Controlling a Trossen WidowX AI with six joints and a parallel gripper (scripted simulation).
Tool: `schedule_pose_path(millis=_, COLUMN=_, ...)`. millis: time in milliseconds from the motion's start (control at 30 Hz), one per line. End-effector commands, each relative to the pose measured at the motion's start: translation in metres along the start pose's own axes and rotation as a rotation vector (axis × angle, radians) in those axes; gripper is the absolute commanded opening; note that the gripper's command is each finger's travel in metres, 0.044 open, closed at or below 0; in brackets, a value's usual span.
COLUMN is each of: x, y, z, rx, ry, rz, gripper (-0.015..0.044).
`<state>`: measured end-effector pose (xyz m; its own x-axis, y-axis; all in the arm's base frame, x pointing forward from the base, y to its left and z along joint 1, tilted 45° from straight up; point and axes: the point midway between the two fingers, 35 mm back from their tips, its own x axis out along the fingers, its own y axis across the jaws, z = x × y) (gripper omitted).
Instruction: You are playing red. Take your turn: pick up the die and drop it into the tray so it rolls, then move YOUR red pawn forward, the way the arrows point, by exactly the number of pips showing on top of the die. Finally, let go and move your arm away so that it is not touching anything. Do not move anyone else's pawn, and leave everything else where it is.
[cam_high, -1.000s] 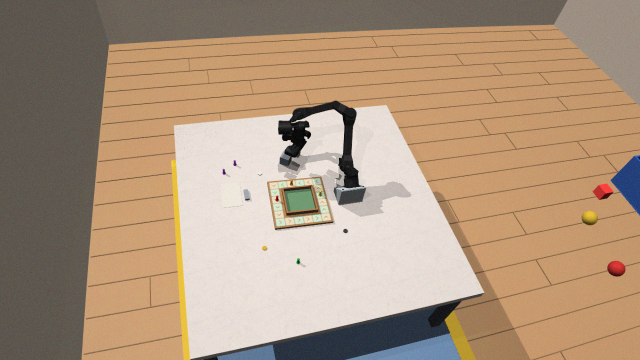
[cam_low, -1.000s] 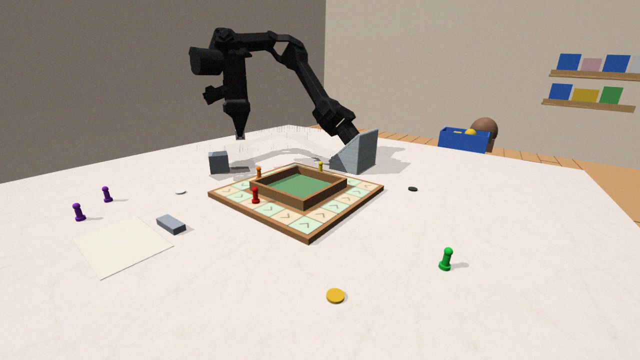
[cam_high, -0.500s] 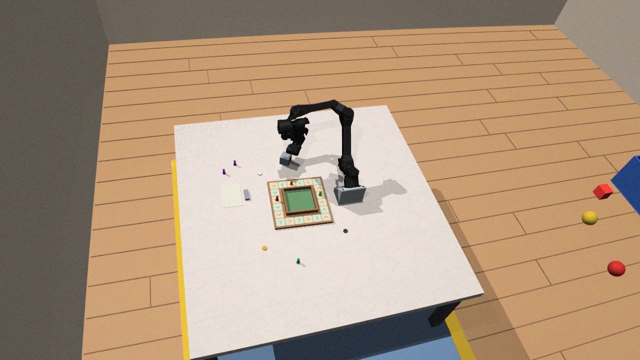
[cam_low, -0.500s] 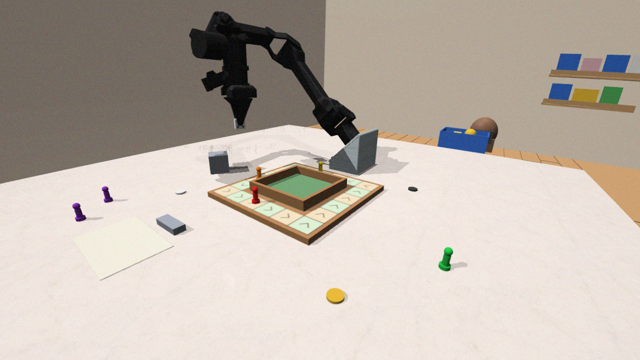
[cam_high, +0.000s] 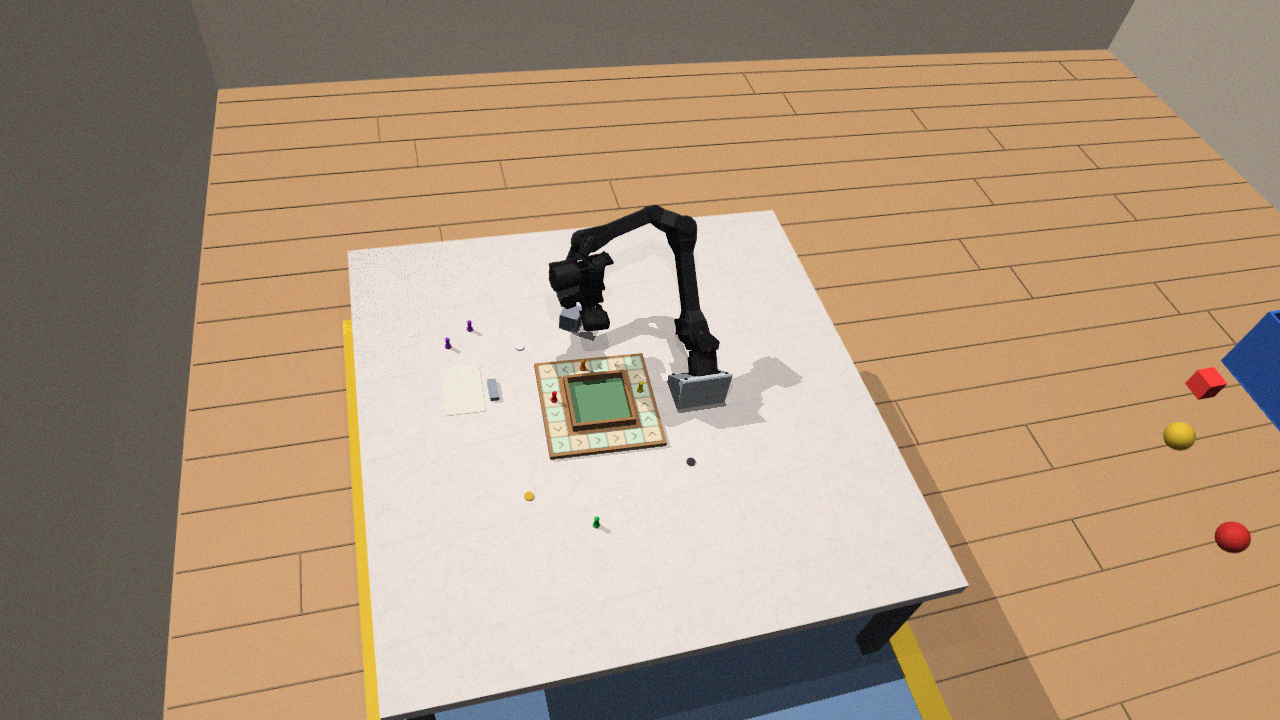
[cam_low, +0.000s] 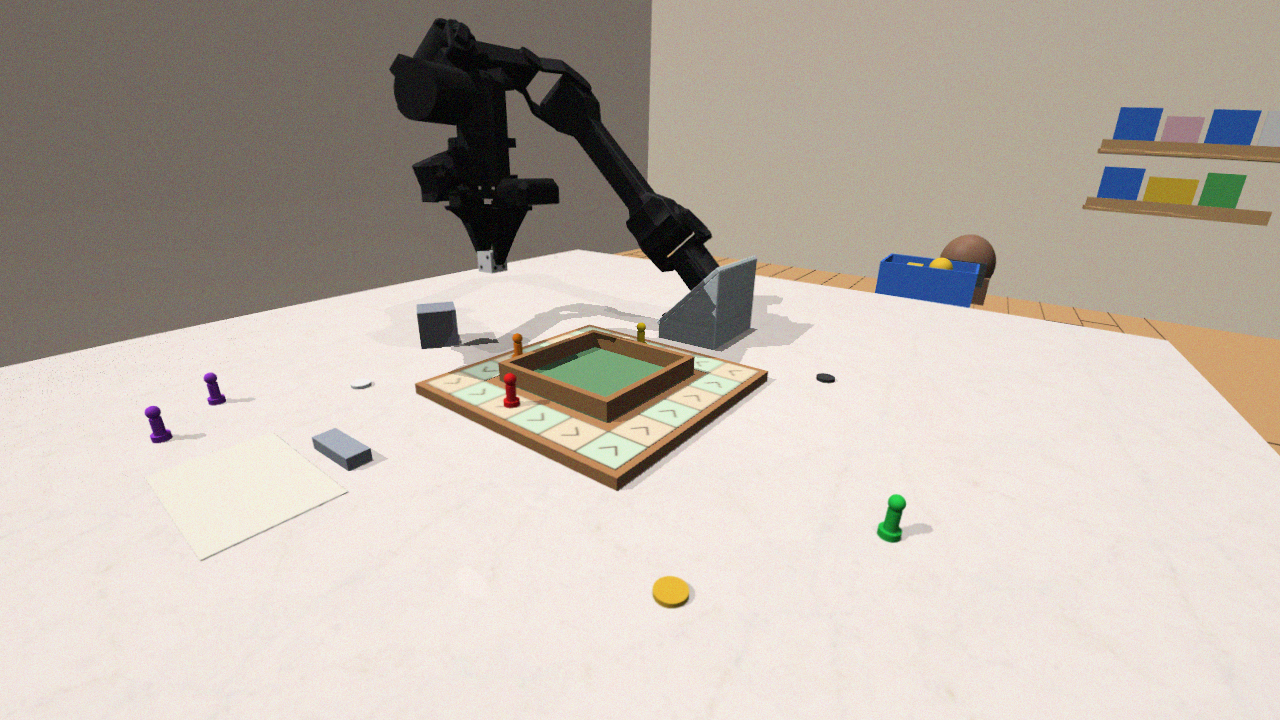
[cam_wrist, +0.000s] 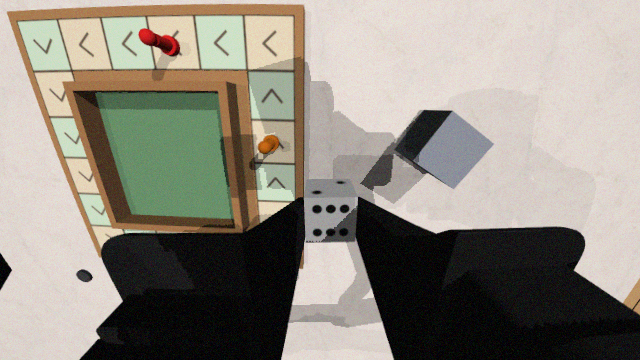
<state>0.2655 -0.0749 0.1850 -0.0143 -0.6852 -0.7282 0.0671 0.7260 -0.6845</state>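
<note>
My gripper (cam_low: 491, 259) (cam_wrist: 329, 204) is shut on the white die (cam_low: 486, 260) (cam_wrist: 330, 220) and holds it well above the table, behind the board and outside it. In the wrist view the die shows six black pips on the face towards the camera. The tray (cam_high: 566, 413) (cam_low: 559, 394) (cam_wrist: 155, 86), brown-walled with a green floor, stands empty in the middle of the board (cam_high: 608, 451) (cam_low: 519, 440) (cam_wrist: 299, 100). The red pawn (cam_high: 554, 396) (cam_low: 511, 391) (cam_wrist: 159, 42) stands upright on a cream square of the board's left side in the top view.
An orange pawn (cam_high: 583, 365) (cam_low: 517, 345) (cam_wrist: 268, 144) and a yellow pawn (cam_high: 640, 387) (cam_low: 640, 332) stand on the board. A grey block (cam_high: 569, 318) (cam_low: 436, 325) (cam_wrist: 455, 149) stands near the gripper. Two purple pawns (cam_low: 213, 388) (cam_low: 156, 424), a green pawn (cam_high: 597, 522) (cam_low: 892, 518) and a grey bar (cam_high: 493, 389) (cam_low: 341, 448) stand off the board.
</note>
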Motion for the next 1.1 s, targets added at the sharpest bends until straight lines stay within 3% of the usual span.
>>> schedule_pose_path(millis=0, x=0.004, y=0.015, z=0.003, rx=-0.118, ry=0.009, rz=0.004, gripper=0.0)
schedule_pose_path(millis=1067, x=0.027, y=0.133, z=0.008, rx=-1.221, ry=0.016, rz=0.004, gripper=0.0)
